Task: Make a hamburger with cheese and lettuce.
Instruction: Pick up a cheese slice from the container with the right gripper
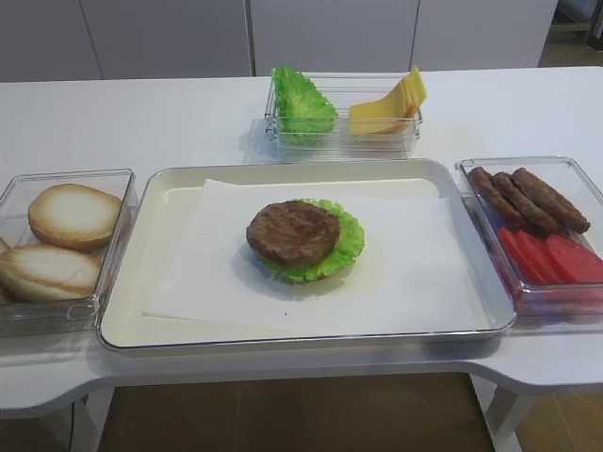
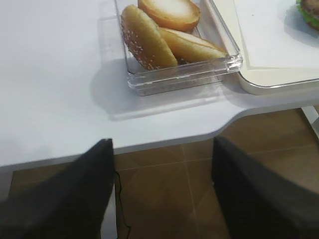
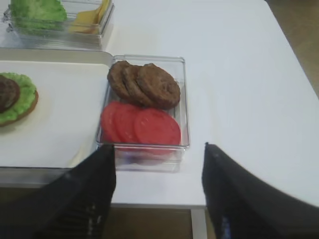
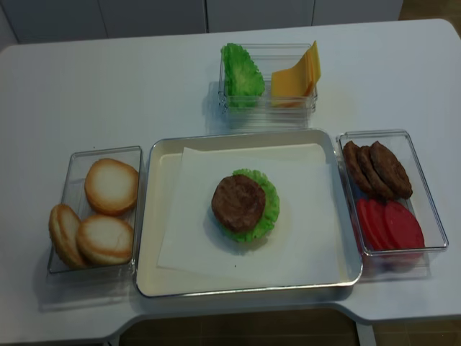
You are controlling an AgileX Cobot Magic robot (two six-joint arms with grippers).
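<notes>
The right gripper (image 3: 157, 194) is seen only in its own wrist view, where two dark fingers (image 3: 94, 194) stand well apart with nothing between them; their tips are blurred and the lower parts are cut off by the picture edge. The left gripper (image 2: 162, 194) is seen the same way in the left wrist view: its fingers (image 2: 84, 194) are spread, nothing is held, and only floor and the table edge are seen between them. Neither gripper is visible in the two high views.

Beyond the right gripper a clear box (image 3: 184, 99) is seen with brown patties (image 3: 149, 84) at the back and red slices (image 3: 142, 124) at the front, all overlapping. Beyond the left gripper a box (image 2: 189, 69) of buns (image 2: 147, 42) is seen, cut off at the top.

The hamburger (image 1: 303, 237) lies near the middle of the paper (image 1: 415, 254) in the tray (image 1: 141, 311). Its patty (image 4: 238, 202) lies flat on the lettuce (image 4: 269, 205), shifted a little to the left, so the leaf shows mostly on the right and front. The bun base is almost hidden; only a brown edge shows in the right wrist view. The stack is round, so no long axis can be told.

The cheese (image 1: 388, 105) stands as fanned yellow slices in the far box (image 1: 344, 141), beside upright green leaves (image 1: 300, 102); a single slice cannot be told apart.
</notes>
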